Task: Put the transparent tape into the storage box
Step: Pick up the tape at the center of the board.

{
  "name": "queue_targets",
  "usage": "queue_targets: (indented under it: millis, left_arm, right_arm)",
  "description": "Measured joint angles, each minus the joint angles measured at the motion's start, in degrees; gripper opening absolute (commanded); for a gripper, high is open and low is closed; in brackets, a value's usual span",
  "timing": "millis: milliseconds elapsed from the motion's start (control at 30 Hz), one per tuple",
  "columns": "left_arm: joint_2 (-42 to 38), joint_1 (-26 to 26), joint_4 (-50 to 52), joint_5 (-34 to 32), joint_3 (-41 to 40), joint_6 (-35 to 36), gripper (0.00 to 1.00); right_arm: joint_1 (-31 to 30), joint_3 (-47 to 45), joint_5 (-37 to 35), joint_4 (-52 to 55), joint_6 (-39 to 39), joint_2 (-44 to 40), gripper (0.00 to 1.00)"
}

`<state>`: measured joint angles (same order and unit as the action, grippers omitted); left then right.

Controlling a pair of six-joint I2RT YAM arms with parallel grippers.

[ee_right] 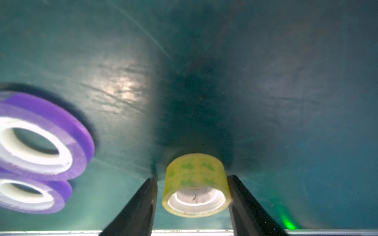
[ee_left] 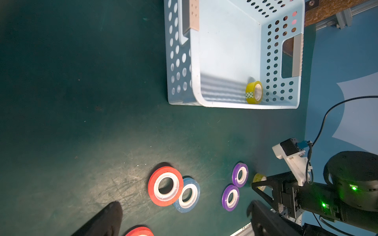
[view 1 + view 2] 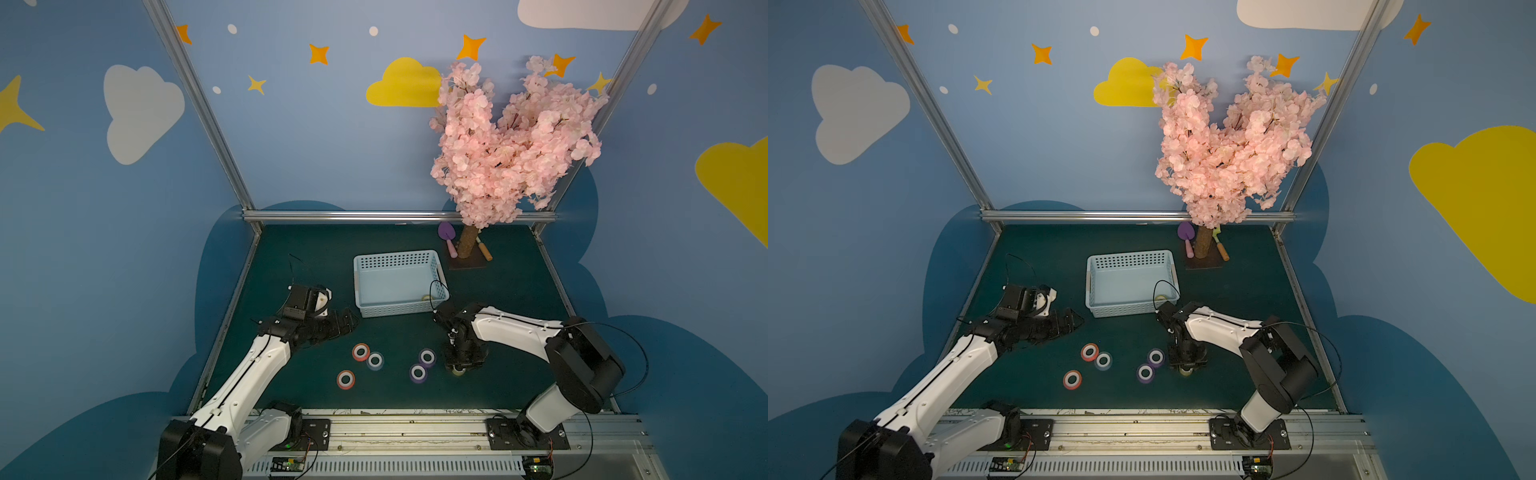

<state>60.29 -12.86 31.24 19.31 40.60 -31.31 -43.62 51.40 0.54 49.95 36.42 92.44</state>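
Note:
A small yellowish transparent tape (image 1: 196, 183) lies flat on the green mat, seen in both top views (image 3: 458, 371) (image 3: 1186, 371). My right gripper (image 1: 192, 178) points down over it with a finger on each side. One finger touches the roll. A narrow gap shows at the other finger (image 1: 150, 190). The tape still rests on the mat. Another transparent tape (image 2: 253, 92) lies flat in a near corner of the pale blue storage box (image 3: 399, 309). My left gripper (image 3: 349, 322) hovers open and empty to the left of the box.
Two red rolls (image 3: 360, 352) (image 3: 345, 379), a blue roll (image 3: 375, 360) and two purple rolls (image 3: 427, 357) (image 3: 418, 373) lie on the mat left of the right gripper. A pink blossom tree (image 3: 469, 245) with toy shovels stands behind the box.

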Motion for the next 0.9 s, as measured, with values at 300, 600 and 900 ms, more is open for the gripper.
queue_targets:
  millis: [300,600,900]
  left_arm:
    - [0.0,0.0,0.0,0.0,0.0,0.0,1.0]
    - [0.0,0.0,0.0,0.0,0.0,0.0,1.0]
    - [0.0,0.1,-0.5,0.0,0.0,-0.4,1.0]
  right_arm:
    - [0.6,0.0,0.7,-0.1,-0.2,0.6,0.48]
    - [0.7,0.5,0.9,1.4,-0.4,0.3,0.48]
    - [2.7,11.3,0.0,8.4,-2.6,-2.6,0.48]
